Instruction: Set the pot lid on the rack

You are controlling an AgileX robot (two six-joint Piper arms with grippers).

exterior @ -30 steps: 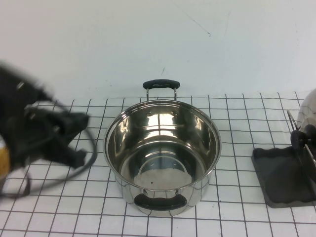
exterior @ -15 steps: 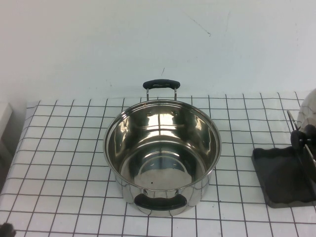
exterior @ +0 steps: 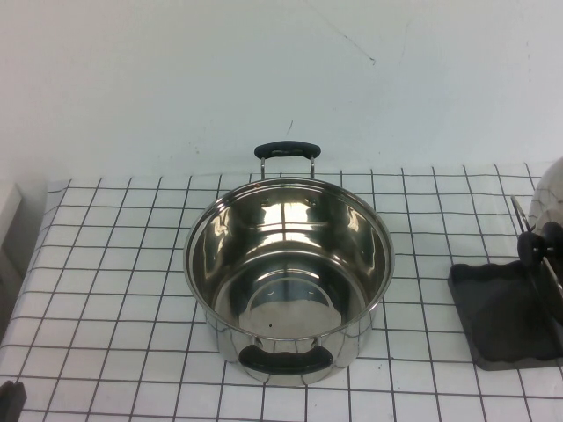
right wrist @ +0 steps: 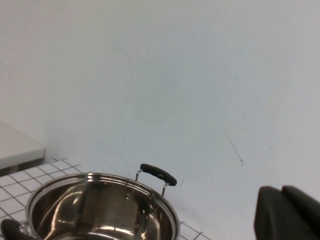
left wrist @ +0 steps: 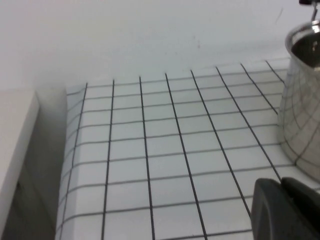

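Observation:
The pot lid point(exterior: 551, 199) stands on edge at the far right of the high view, partly cut off, its black knob point(exterior: 538, 243) facing the pot. It rests among the wire prongs of the dark grey rack point(exterior: 501, 321). The steel pot point(exterior: 288, 272) sits open in the middle of the table; it also shows in the left wrist view point(left wrist: 302, 115) and the right wrist view point(right wrist: 100, 207). My left gripper point(left wrist: 281, 184) is shut and empty, low at the table's near left corner point(exterior: 10, 400). My right gripper point(right wrist: 282, 191) is shut and empty, raised, facing the wall.
The checked cloth point(exterior: 114, 264) covers the table and ends at its left edge. A white ledge point(left wrist: 15, 135) stands beyond that edge. A white wall rises behind the pot.
My left arm has pulled back from the table's left side to the near left corner. The pot, lid and rack have not moved.

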